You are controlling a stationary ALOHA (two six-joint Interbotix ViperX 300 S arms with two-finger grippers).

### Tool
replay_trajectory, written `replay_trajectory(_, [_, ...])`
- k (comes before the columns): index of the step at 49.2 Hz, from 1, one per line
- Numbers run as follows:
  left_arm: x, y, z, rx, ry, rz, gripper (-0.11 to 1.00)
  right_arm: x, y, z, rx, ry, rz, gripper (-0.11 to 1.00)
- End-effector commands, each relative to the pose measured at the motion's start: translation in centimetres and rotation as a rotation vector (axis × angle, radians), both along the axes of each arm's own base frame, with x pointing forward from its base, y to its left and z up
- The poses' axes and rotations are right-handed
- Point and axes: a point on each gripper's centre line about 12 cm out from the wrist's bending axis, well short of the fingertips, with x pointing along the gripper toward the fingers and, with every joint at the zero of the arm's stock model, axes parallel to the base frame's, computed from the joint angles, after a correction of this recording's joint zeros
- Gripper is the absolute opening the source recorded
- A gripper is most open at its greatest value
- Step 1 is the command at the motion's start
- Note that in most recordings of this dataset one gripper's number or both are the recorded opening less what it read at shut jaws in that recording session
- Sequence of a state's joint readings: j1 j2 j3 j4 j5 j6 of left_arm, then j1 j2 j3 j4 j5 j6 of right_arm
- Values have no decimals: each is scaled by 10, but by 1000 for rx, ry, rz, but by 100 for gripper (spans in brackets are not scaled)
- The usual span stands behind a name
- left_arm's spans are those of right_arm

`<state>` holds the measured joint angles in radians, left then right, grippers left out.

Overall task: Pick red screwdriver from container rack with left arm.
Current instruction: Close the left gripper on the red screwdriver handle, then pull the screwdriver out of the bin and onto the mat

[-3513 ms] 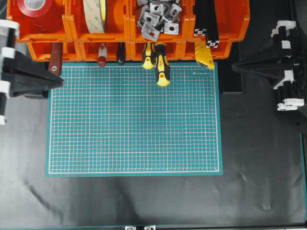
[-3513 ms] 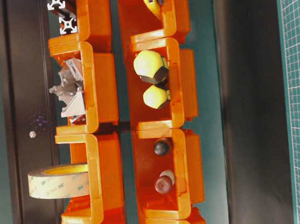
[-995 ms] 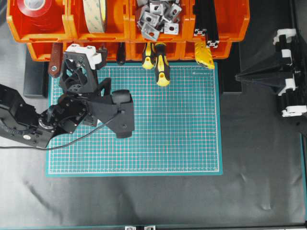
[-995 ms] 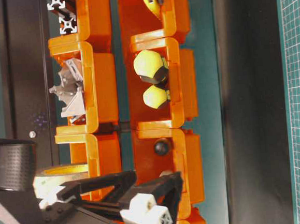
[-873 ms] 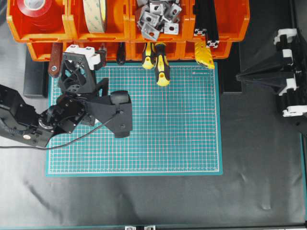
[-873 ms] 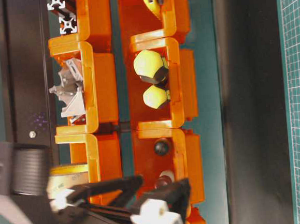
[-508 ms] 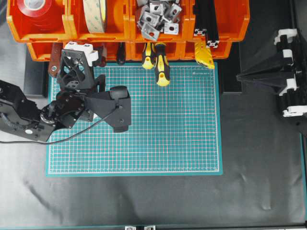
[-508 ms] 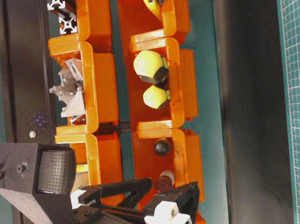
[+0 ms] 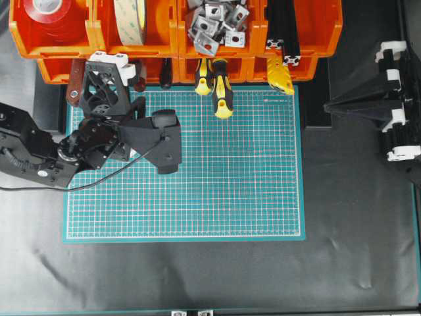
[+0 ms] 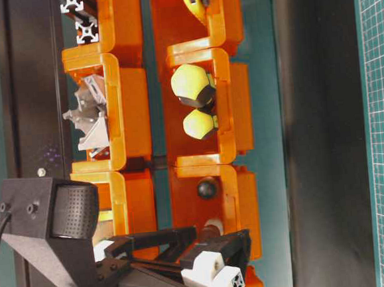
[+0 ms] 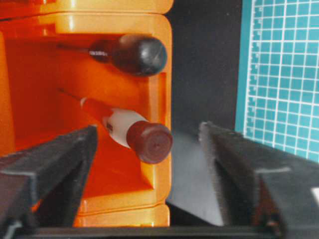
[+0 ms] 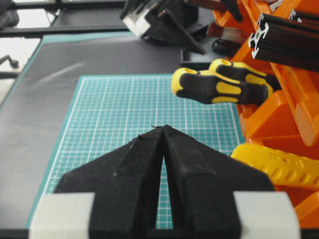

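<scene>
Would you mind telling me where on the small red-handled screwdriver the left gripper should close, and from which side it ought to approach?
Grip the small red-handled screwdriver at its rounded dark-red cap and white band, the only part jutting past the orange plastic bin's front lip. Its thin shaft points back into the bin, so come straight in from the open front, along its axis. The left gripper is open, one finger either side of the handle; the black-handled screwdriver lies close alongside.

The left pincer (image 9: 125,68) has swung in from the table's edge to the container rack (image 9: 66,39), straddling the red screwdriver (image 11: 130,132).

overhead: top-down | table-level: close, rotated | both share container rack (image 9: 177,39)
</scene>
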<state>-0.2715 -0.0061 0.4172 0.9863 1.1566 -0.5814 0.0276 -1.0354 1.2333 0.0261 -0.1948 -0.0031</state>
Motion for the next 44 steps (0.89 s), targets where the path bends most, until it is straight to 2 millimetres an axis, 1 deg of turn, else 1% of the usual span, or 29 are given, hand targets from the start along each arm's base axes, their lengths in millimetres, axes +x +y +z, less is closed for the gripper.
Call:
replay_trajectory(1, [1, 2, 12, -8, -37, 3, 75, 2, 0, 4, 0, -5, 2, -1])
replay_trajectory(4, [1, 2, 13, -8, -38, 2, 65, 2, 0, 5, 0, -8, 2, -1])
replay_trajectory(11, [3, 0, 15, -12, -47, -4, 36, 2, 0, 3, 0, -3, 2, -1])
replay_trajectory(12, [3, 1, 15, -11, -46, -3, 34, 2, 0, 4, 2, -5, 1, -1])
replay_trajectory(20, [5, -1, 19, -13, -56, -9, 34, 2, 0, 3, 3, -1, 1, -1])
replay_trajectory(25, [6, -4, 27, -15, -74, -12, 34, 2, 0, 3, 2, -1, 1, -1])
replay_trajectory(32, [3, -16, 51, -21, -124, -20, 34, 2, 0, 2, 3, -1, 1, -1])
replay_trajectory(34, [1, -21, 58, -19, -132, -20, 32, 2, 0, 2, 3, -1, 1, -1])
replay_trajectory(40, [-7, -41, 82, -3, -142, -51, 27, 1, 0, 3, 9, -3, 0, -1])
replay_trajectory(44, [-11, -58, 101, 7, -144, -104, 24, 1, 0, 4, 11, -12, 0, -1])
